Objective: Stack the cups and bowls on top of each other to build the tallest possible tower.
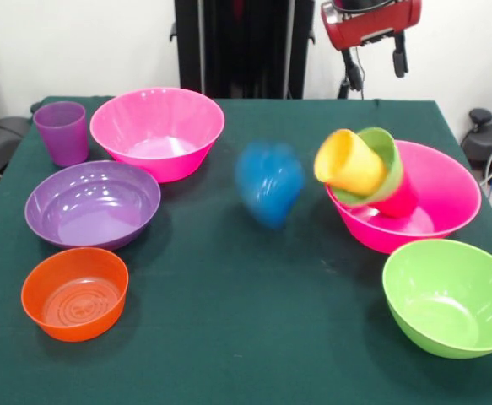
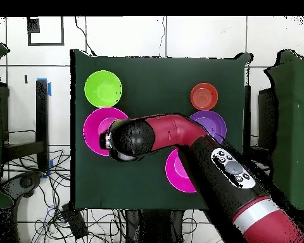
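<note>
My gripper hangs open and empty at the top right, above the right hot pink bowl. In that bowl a yellow-orange cup, a small green bowl and a red cup lie nested and tipped to the left. The small blue bowl shows blurred and tilted on its edge in the table's middle, apart from the gripper. The purple cup stands upright at the far left. In the overhead view the arm hides the gripper, over the pink bowl.
A second hot pink bowl, a wide purple bowl and a shallow orange bowl sit on the left side. A lime green bowl sits at the near right. The green table ends close behind the bowls.
</note>
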`<state>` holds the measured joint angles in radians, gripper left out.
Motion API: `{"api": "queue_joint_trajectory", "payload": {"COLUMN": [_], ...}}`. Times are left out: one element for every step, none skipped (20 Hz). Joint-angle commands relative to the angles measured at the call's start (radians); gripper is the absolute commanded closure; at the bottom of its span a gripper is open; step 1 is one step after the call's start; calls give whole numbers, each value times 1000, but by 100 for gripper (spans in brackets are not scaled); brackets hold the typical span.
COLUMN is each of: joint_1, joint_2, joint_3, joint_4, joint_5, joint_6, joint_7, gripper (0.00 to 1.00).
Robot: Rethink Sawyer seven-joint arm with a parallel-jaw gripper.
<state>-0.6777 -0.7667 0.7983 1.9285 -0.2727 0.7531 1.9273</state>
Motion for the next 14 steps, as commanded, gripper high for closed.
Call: {"api": "queue_joint_trajectory", "payload": {"joint_1": [34, 35, 36, 37, 38, 38, 37, 36, 35, 34, 34, 35, 34, 34], "joint_2": [20, 20, 23, 26, 28, 28, 27, 26, 26, 27, 28, 29, 29, 29], "joint_3": [-18, -18, -21, -23, -24, -25, -25, -24, -24, -25, -26, -27, -26, -26], "joint_4": [2, 1, -3, -4, -5, -5, -5, -4, -3, -3, -3, -5, -6, -7], "joint_5": [13, 14, 13, 11, 9, 8, 9, 10, 10, 8, 7, 6, 7, 7], "joint_6": [65, 66, 67, 64, 62, 61, 63, 65, 64, 62, 62, 62, 63, 64], "joint_7": [-8, -8, -9, -9, -9, -9, -10, -12, -13, -13, -13, -14, -14, -15], "gripper": [0, 0, 0, 0, 0, 0, 0, 0, 0, 0, 0, 0, 0, 0]}}
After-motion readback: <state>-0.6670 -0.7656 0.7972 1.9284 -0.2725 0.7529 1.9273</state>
